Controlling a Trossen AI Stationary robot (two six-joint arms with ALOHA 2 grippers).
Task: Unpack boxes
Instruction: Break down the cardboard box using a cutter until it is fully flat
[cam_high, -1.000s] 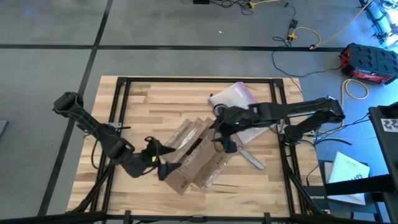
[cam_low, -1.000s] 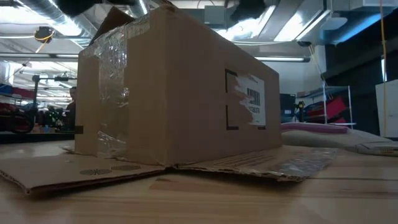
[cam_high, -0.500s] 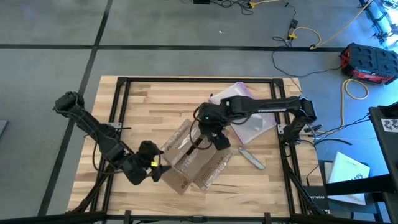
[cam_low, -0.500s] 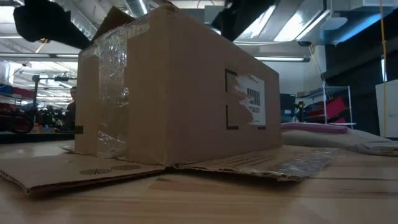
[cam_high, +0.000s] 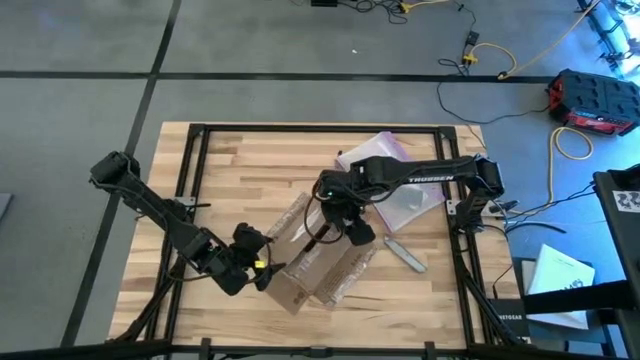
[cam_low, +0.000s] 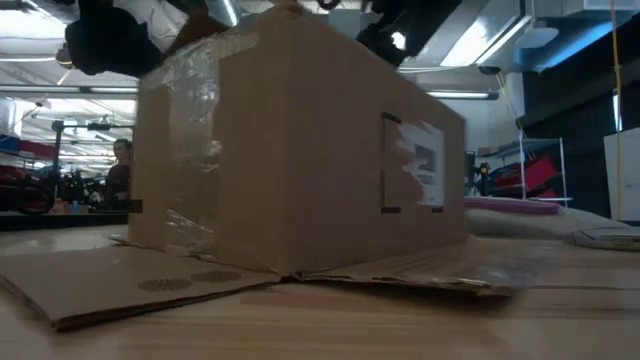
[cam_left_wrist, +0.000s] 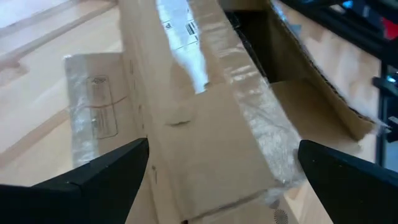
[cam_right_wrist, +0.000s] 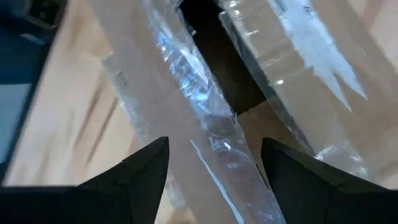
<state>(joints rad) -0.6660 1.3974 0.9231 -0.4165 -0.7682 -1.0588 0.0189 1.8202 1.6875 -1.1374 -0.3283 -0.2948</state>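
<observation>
The right gripper (cam_high: 338, 222) hangs over the far end of the cardboard box (cam_high: 318, 255), its fingers (cam_right_wrist: 140, 177) partly open on either side of a tape-covered top flap (cam_right_wrist: 186, 118), gripping nothing; the dark slot between the flaps lies just beyond. The left gripper (cam_high: 262, 272) sits at the box's near-left corner, jaws fully apart and straddling the box's taped edge (cam_left_wrist: 205, 112) without clamping it. The box lies slantwise at mid-table, its flaps splayed flat on the wood. A clear plastic bag (cam_high: 395, 175) lies close behind the right arm, and a small grey tool (cam_high: 404, 254) just right of the box. The wooden table (cam_high: 240, 165) is bare along its far-left stretch and front edge.
</observation>
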